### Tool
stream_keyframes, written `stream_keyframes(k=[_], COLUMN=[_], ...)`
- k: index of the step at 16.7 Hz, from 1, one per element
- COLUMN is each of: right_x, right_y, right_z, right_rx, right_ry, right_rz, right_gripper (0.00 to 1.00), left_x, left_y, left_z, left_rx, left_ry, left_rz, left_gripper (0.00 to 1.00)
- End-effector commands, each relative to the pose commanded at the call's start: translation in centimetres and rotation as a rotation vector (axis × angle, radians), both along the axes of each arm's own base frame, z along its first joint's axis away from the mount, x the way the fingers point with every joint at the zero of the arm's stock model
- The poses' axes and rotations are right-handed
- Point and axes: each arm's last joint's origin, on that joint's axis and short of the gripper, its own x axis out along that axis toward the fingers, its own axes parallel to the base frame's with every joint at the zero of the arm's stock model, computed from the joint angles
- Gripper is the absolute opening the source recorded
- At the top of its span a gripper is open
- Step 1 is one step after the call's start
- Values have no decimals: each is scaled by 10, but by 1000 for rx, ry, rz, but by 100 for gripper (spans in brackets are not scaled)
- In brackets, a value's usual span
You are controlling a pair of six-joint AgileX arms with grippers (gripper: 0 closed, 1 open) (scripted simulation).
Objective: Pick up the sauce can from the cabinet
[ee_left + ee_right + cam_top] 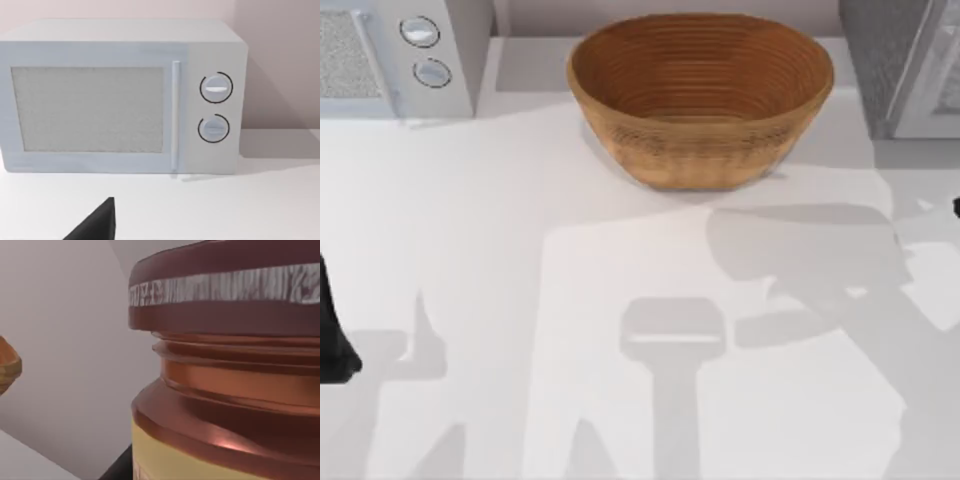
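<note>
- Top view: woven bowl (700,98) at table's (520,300) far middle, microwave (405,55) at far left corner, cabinet (905,65) at far right corner. Left arm (332,330) parked at left edge; dark tip of right arm (956,207) at right edge, below cabinet. Arm shadows across the white top, surface otherwise bare and flat. Plenty of room mid-table.
- Left wrist view: facing microwave (120,95) front, door shut, two dials. One dark finger (97,225) of left gripper at frame edge, nothing by it; can't tell how far open.
- Right wrist view: can (225,370) very close to camera. Maroon lid with pale band, threaded copper neck, glossy shoulder, yellow label lower down. Bowl rim (7,365) well off to one side, plain wall behind. Dark sliver beside can's base, likely a finger; can't tell jaw opening or whether can is held.
- Can location: right at right gripper, so by top view near the cabinet side; exact spot in or out of cabinet not readable.
- Handling guess: rigid, light-to-moderate, won't crush. Glossy skin looks slippery; round body may twist in a two-finger pinch.
- Grip guess: across straight labelled body under the shoulder, not lid or threads; shoulder acts as a stop against slipping down.
</note>
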Motion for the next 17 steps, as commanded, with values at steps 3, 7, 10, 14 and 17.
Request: stream_keyframes(k=[3,7,10,14,17], right_x=[-64,-133,-158,-162,-162], right_y=[53,80,85,85,85], right_z=[-19,-27,-28,-28,-28], right_rx=[144,252,284,289,290], right_ry=[206,416,492,504,509], right_rz=[226,413,472,480,477], right_gripper=[0,0,0,0,0], left_x=[0,0,0,0,0], left_y=[0,0,0,0,0], left_z=[0,0,0,0,0], left_rx=[0,0,0,0,0], left_ry=[0,0,0,0,0], left_rz=[0,0,0,0,0], left_gripper=[100,100,100,100,100])
